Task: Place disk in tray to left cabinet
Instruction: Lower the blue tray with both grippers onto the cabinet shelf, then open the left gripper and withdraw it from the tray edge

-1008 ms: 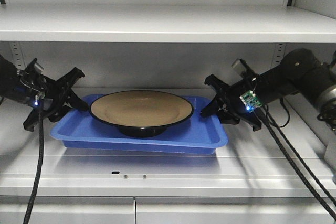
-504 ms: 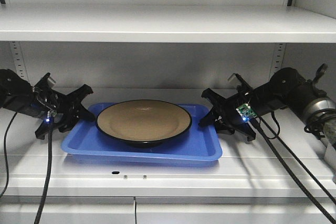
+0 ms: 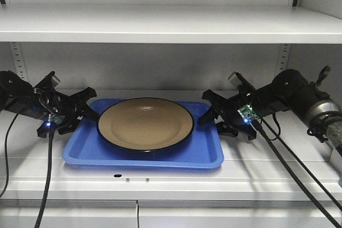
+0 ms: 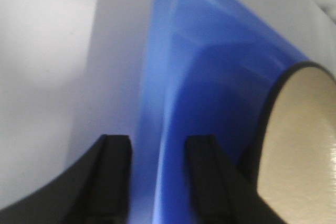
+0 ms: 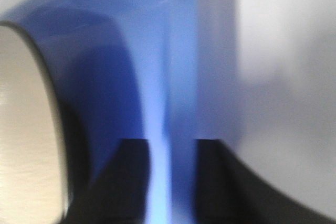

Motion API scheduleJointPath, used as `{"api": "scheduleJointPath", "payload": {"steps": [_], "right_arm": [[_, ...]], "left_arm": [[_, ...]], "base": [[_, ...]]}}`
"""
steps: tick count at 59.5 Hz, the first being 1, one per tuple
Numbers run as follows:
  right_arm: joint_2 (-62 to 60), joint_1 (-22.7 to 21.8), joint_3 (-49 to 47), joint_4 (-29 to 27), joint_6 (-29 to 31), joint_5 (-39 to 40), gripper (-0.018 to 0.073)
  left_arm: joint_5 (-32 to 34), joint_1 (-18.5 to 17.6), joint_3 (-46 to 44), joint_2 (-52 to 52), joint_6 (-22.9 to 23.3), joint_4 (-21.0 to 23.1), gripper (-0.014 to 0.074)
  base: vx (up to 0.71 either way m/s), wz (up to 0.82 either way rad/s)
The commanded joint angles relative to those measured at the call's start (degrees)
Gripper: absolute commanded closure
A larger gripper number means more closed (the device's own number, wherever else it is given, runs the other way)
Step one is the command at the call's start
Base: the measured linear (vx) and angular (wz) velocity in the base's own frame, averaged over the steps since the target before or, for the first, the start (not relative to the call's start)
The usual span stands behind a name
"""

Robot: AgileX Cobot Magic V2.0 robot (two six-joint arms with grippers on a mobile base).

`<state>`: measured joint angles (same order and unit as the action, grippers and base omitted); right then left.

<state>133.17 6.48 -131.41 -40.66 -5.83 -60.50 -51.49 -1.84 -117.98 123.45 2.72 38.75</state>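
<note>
The tan disk (image 3: 145, 123) with a black rim lies in the blue tray (image 3: 144, 162), which rests flat on the cabinet's middle shelf (image 3: 171, 188). My left gripper (image 3: 90, 104) straddles the tray's left rim, one finger inside and one outside. On the opposite side, my right gripper (image 3: 206, 109) holds the right rim the same way. In the left wrist view the left gripper (image 4: 157, 145) has the tray's rim (image 4: 157, 77) between its jaws, with the disk (image 4: 304, 140) to the right. The right wrist view shows the right gripper (image 5: 173, 148) around the tray's rim (image 5: 157, 77) and the disk (image 5: 21, 129) at left.
An upper shelf (image 3: 160, 25) hangs low over the tray and both arms. The grey back wall (image 3: 160, 65) stands just behind the tray. Slotted uprights (image 3: 282, 60) sit at the back corners. Cables (image 3: 299, 169) trail from the right arm over the shelf's front edge.
The tray with the disk has come down from a raised, tilted hold to lie flat on the shelf, and has slid deeper in. Both grippers moved inward with it.
</note>
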Motion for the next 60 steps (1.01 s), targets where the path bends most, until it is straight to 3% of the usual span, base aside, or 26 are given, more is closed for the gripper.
{"api": "scheduleJointPath", "payload": {"steps": [1,12,25,60], "right_arm": [[-4.9,-0.9,-2.1,-5.0,0.6,4.2,0.0205],[-5.0,-3.2,-2.1,-7.6,0.6,4.3,0.0206],[-5.0,-4.4,-2.1,-6.6,1.3,4.5,0.0206],[-5.0,-4.3,-2.1,-6.3,2.1,4.3,0.0206]], "left_arm": [[2.6,0.5,-2.0,-3.9,-0.2,5.0,0.0198],[2.0,2.3,-2.0,-4.0,-0.2,5.3,0.0200],[1.7,4.2,-2.0,-4.0,-0.3,5.4,0.0200],[0.9,4.2,-2.0,-4.0,-0.3,5.3,0.0200]], "base": [[0.00,0.00],[0.00,0.00],[0.00,0.00],[0.00,0.00]]}}
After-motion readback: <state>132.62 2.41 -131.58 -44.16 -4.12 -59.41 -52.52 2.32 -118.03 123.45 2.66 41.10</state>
